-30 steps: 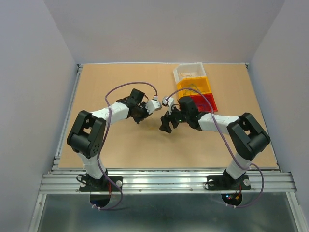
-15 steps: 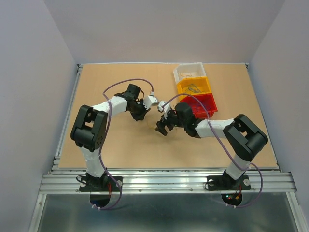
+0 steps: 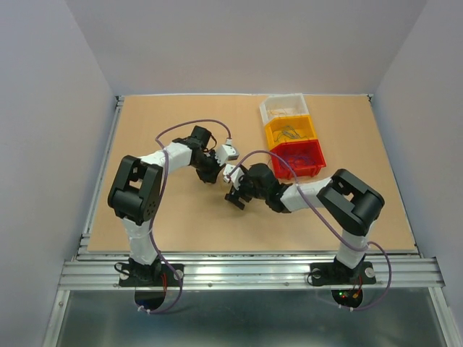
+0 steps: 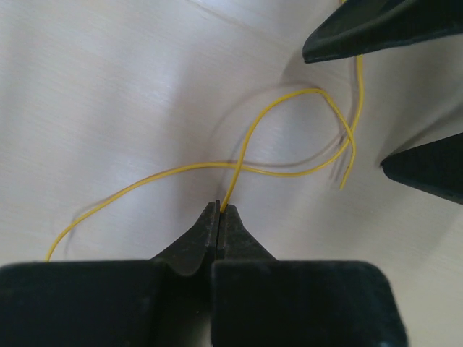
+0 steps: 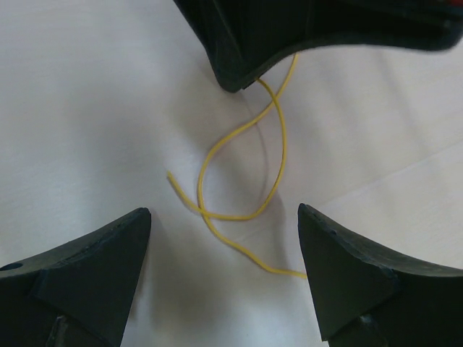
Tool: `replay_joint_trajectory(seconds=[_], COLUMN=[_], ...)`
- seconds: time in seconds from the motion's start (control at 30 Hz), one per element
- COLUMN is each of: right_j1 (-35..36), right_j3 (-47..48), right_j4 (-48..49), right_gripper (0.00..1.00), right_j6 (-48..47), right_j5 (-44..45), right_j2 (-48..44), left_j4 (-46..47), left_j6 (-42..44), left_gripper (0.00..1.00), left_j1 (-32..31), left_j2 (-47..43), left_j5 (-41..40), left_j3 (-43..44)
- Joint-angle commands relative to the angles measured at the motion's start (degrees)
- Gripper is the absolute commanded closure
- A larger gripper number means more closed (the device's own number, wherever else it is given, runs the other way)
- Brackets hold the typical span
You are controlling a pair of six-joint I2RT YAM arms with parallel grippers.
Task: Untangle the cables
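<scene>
Nearest you, your right gripper is hanging low over the table with its jaws standing wide and holding nothing. Its two fingers are bracketing the tangle. Just beyond, your left gripper is pinching the yellow cable between tightly closed tips. From that pinch the cable is arcing away, crossing a second yellow strand twice, and ending in a free tip that is lying between the right fingers. I cannot tell whether that second strand is another cable or the same one doubled back behind the left hand.

By my reading, you are working through the undoing of this one twist, with the left hand anchoring and the right lining up for the free tip. The next move is calling for a careful drop and a close on that tip alone, clear of the crossing, then a draw back around the other strand. The cable is very thin, so the tips need to meet right at the surface.

Farther off, the red bin, the yellow bin and the clear bin are sitting in a row at the far right. Thin strands are lying in them, too small to sort out.
</scene>
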Motion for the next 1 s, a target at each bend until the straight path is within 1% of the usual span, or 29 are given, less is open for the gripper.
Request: replay_joint_trajectory(seconds=[0.0,0.07,0.1,0.17,0.2,0.23,0.27,0.3,0.4,0.47,0.5,0.57,0.6,0.63,0.7,0.73,0.77,0.8,0.83,0.87,0.9,0.93,0.97], right_j1=[1.46,1.55,1.64,1.64,1.55,1.55,1.64,1.55,1.64,1.64,1.64,1.55,1.55,1.64,1.64,1.55,1.55,1.55,1.55,1.55,1.46,1.55,1.38], right_j3=[3.37,5.30,6.44,10.83,12.41,15.04,15.50,15.59,13.76,13.04,12.52,12.43,12.34,12.16,11.72,11.03,10.67,10.23,9.36,8.91,8.65,8.47,8.12], right_j4=[1.95,1.07,-1.11,-5.06,-9.78,-12.01,-14.03,-14.75,-15.98,-17.03,-18.17,-19.58,-20.81,-21.25,-21.52,-21.52,-21.52,-21.35,-20.82,-19.69,-19.24,-18.89,-18.36], right_gripper=[0.13,0.14,0.16,0.25,0.33,0.39,0.43,0.46,0.47,0.53,0.62,0.72,0.83,0.87,0.91,0.91,0.92,0.94,0.94,0.95,0.96,0.98,0.99], right_j6=[-3.86,-3.86,-3.86,-3.95,-3.52,-3.08,-2.55,-2.28,-1.49,-1.05,-0.53,0.00,0.18,0.44,0.53,0.44,0.27,0.18,0.18,0.44,1.14,1.58,2.11], right_j5=[3.44,3.70,3.70,3.96,4.58,5.97,6.68,7.04,5.82,5.55,5.64,5.81,5.90,5.90,5.64,4.68,3.80,3.01,1.09,0.54,0.02,-1.12,-1.74], right_j2=[1.55,2.51,3.82,5.50,7.16,8.13,9.01,9.02,7.19,6.04,5.16,4.54,4.45,4.02,3.49,3.22,2.00,1.38,0.59,-0.98,-1.61,-2.31,-2.92], left_j4=[-2.73,-2.99,-3.34,-3.34,-3.52,-3.52,-3.61,-3.61,-3.61,-3.61,-3.52,-3.61,-3.61,-3.61,-3.70,-3.61,-3.26,-2.73,-1.86,-0.11,0.26,0.61,0.52], left_j6=[1.01,1.19,1.28,1.28,1.45,1.37,1.54,1.54,1.45,1.45,1.37,1.28,1.36,1.36,1.45,1.54,1.45,1.45,0.06,-0.48,-0.83,-0.92,-1.09], left_gripper=[0.96,0.96,0.96,0.96,0.95,0.96,0.96,0.96,0.96,0.96,0.96,0.95,0.94,0.93,0.88,0.84,0.78,0.74,0.69,0.61,0.57,0.55,0.51], left_j1=[-0.07,-0.07,-0.07,-0.07,-0.07,-0.07,-0.07,-0.07,-0.07,-0.07,-0.07,-0.07,-0.07,-0.07,0.02,0.19,0.37,0.89,2.29,3.43,4.49,7.11,8.44], left_j2=[0.26,0.53,0.62,0.79,0.97,0.88,0.88,0.79,0.62,0.62,0.62,0.62,0.53,0.53,0.35,0.27,-0.34,-0.96,-1.66,-3.41,-4.38,-5.35,-7.01], left_j5=[2.02,2.20,2.28,2.20,2.28,2.29,2.29,2.37,2.29,2.20,2.11,2.20,2.28,2.37,2.46,2.55,2.98,3.25,3.51,4.73,5.96,7.46,11.04], left_j3=[2.44,2.62,2.70,2.79,2.88,2.88,2.97,2.88,2.79,2.88,2.97,2.88,2.88,2.97,3.06,3.06,3.06,2.97,2.71,2.62,2.62,2.88,3.05])
